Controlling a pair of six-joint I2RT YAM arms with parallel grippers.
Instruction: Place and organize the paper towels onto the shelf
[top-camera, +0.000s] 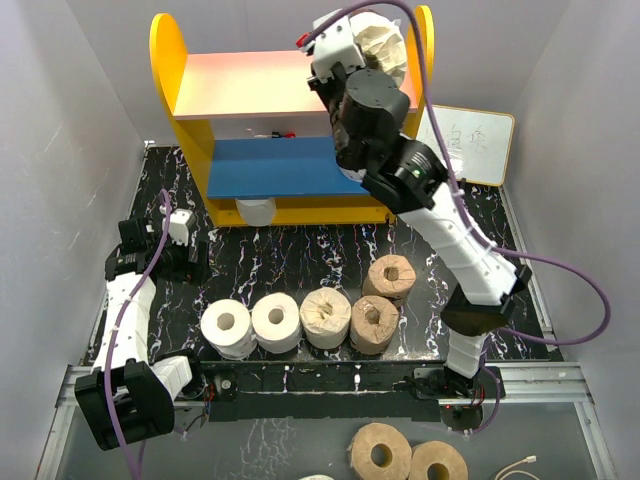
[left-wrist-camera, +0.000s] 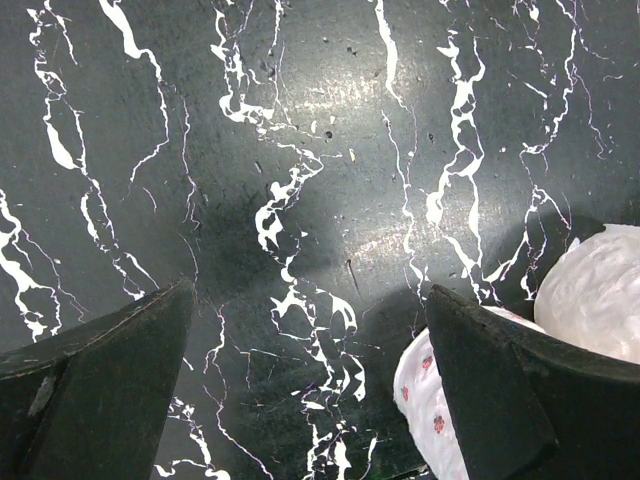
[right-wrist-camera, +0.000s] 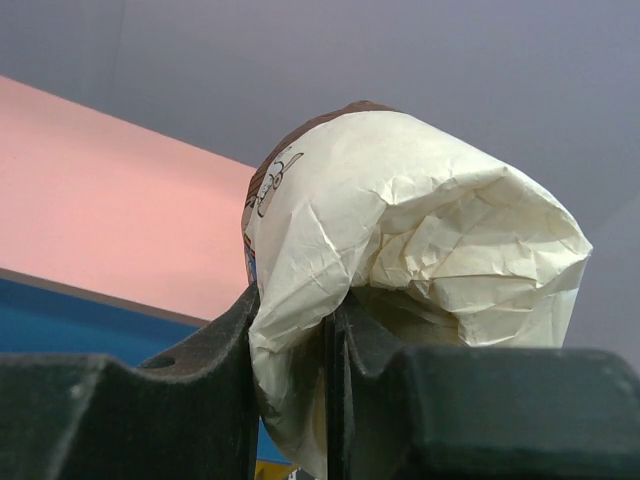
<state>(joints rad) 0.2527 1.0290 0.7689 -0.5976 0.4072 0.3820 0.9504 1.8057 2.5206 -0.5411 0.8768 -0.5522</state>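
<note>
Right gripper is clamped on the wrapper end of a tan roll, holding it up at the right end of the shelf's pink upper board. Left gripper hangs wide open, holding nothing, low over the table out front of the shelf's left side. Two white rolls and three other tan rolls sit grouped in front of the shelf.
</note>
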